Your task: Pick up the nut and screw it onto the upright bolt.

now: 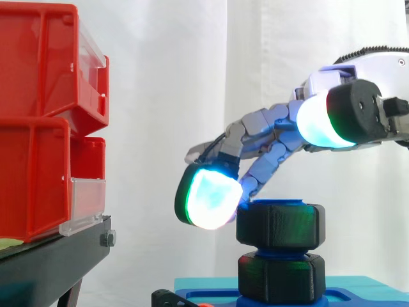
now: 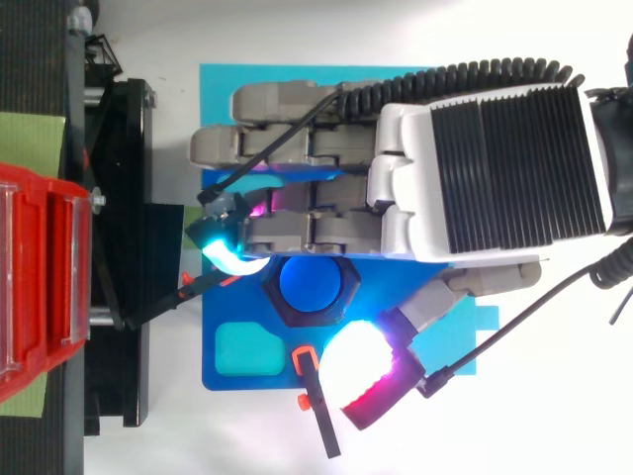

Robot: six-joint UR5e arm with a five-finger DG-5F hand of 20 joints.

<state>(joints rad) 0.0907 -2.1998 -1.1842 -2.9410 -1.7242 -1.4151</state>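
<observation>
Evidently the nut (image 1: 281, 224) sits atop the upright bolt (image 2: 309, 282), threading remaining; whether the hand (image 2: 495, 148) clamps it is unclear.

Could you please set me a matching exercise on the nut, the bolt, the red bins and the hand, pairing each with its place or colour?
Things:
1. nut
2. bolt
3. red bins
4. hand

Descriptions:
A. stacked on the black stand
B. blue, upright on the blue fixture
C. poised over the nut
D. black, hexagonal, round the bolt's top

Pairs: 1-D, 2-B, 3-A, 4-C.
</observation>
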